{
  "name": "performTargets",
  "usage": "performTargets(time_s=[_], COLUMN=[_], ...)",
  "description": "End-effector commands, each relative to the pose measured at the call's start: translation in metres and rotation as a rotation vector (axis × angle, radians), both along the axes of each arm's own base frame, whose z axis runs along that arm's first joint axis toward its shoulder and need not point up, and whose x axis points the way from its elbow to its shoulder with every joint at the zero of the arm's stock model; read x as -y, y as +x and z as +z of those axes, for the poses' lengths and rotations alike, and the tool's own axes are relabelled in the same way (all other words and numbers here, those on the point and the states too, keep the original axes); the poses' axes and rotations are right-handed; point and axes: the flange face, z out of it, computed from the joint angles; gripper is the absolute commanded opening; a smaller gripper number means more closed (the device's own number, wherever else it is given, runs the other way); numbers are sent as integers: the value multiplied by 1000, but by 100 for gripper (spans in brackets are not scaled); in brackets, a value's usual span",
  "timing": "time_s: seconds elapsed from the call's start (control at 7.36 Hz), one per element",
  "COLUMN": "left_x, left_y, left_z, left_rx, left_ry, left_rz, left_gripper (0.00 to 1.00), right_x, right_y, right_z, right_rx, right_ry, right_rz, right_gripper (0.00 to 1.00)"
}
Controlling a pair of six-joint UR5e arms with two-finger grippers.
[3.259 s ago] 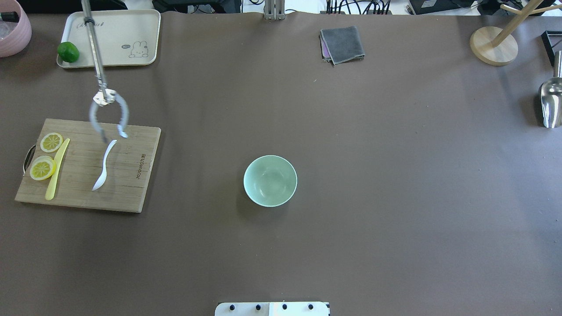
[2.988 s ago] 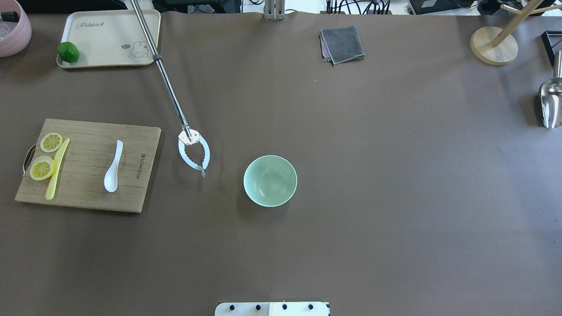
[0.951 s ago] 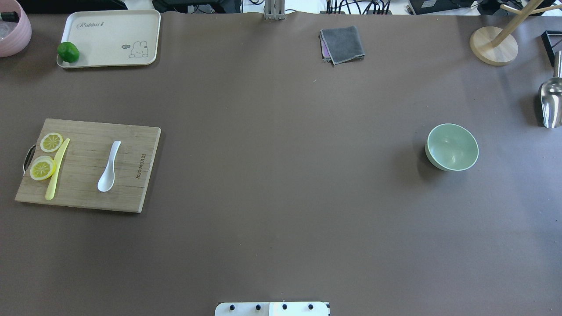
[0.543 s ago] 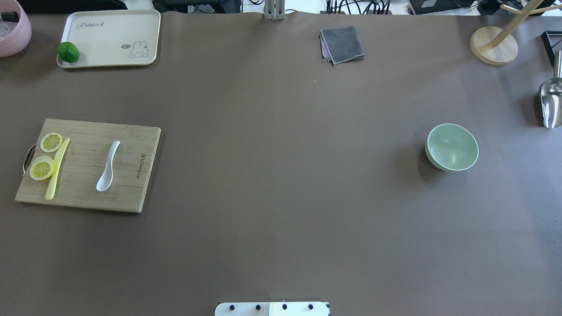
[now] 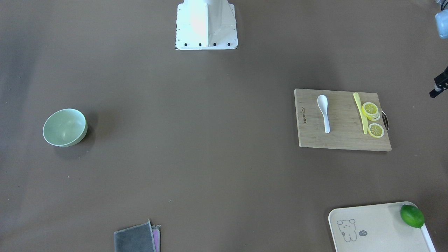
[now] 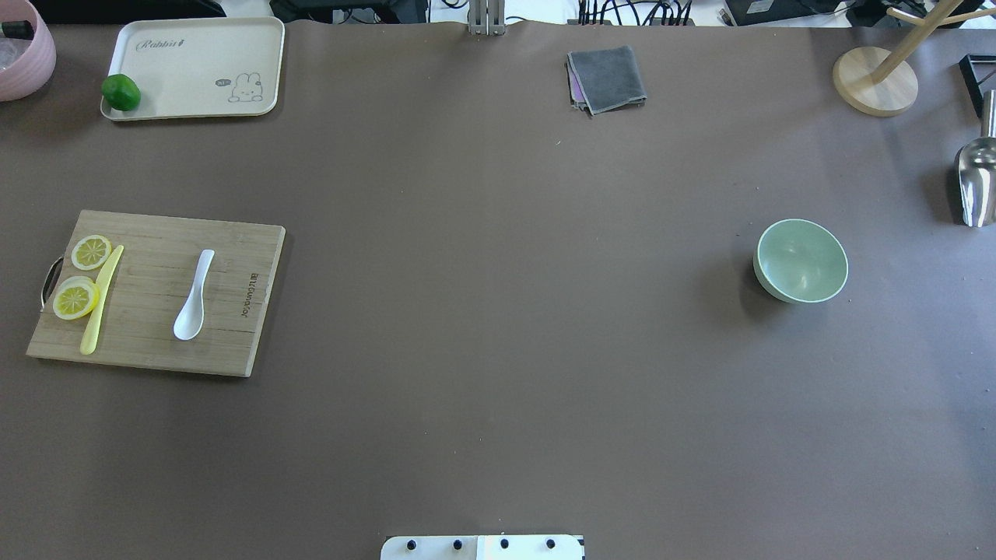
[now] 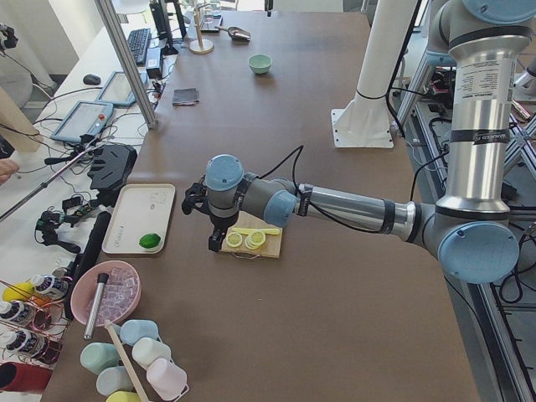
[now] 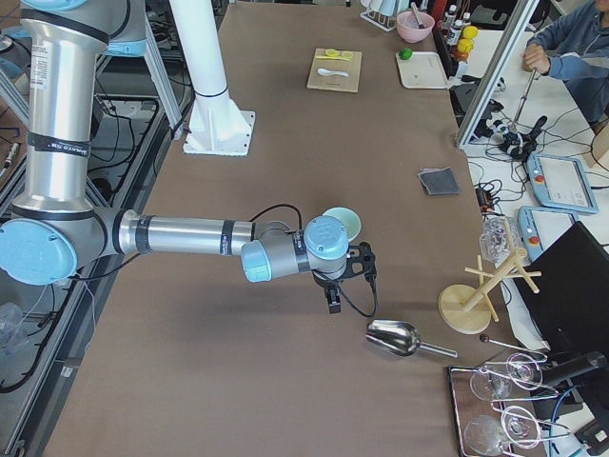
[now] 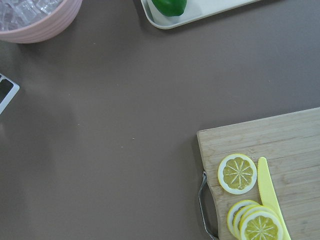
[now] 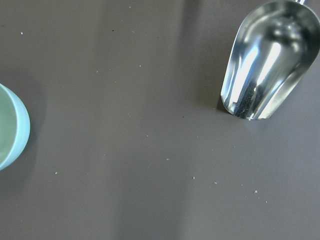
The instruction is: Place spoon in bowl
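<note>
The white spoon (image 6: 194, 295) lies on the wooden cutting board (image 6: 148, 342) at the table's left, scoop toward me; it also shows in the front view (image 5: 324, 112). The mint-green bowl (image 6: 801, 260) stands empty at the table's right, far from the spoon, and in the front view (image 5: 65, 127). My left gripper (image 7: 214, 241) shows clearly only in the exterior left view, hovering over the board's lemon end. My right gripper (image 8: 333, 303) shows only in the exterior right view, beside the bowl (image 8: 344, 225). I cannot tell whether either is open or shut.
A yellow knife (image 6: 101, 299) and lemon slices (image 6: 76, 298) lie on the board's left. A cream tray (image 6: 194, 66) with a lime (image 6: 120, 92), a pink bowl (image 6: 23, 47), a grey cloth (image 6: 607, 78), a wooden stand (image 6: 875, 82) and a metal scoop (image 6: 976, 183) ring the table.
The long-handled tongs seen over the board and table are gone. The bowl has gone from the table's middle to its right. The spoon has shifted slightly on the board.
</note>
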Motion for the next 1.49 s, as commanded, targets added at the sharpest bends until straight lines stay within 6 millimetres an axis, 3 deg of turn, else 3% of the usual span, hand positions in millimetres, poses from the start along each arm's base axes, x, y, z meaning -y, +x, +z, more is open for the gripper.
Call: performTargets(time_s=[0.0,0.14,0.27,0.54,0.95,1.36], left_x=[-5,11,16,16,13,11], left_y=[59,93,128,166,187,194], left_z=[-26,-51,-63,-80,-85,-84], left_rx=[-53,-42,-25,-39,-42,-41], left_ry=[-72,-85,-109,-144,-150,-154], left_rz=[-24,-69,-87,-80,-54,-42], left_gripper=[98,98,98,98,98,98], right_x=[10,24,34,48,38,34], right_y=[-41,-74,-110,-194,-233,-244], right_z=[-13,-34,-54,-82,-69,-61], right_rx=[12,39,48,8,-24,-31], right_ry=[-45,-100,-146,-165,-190,-211], right_rz=[5,44,87,128,89,66], right_gripper=[98,97,96,94,86,15])
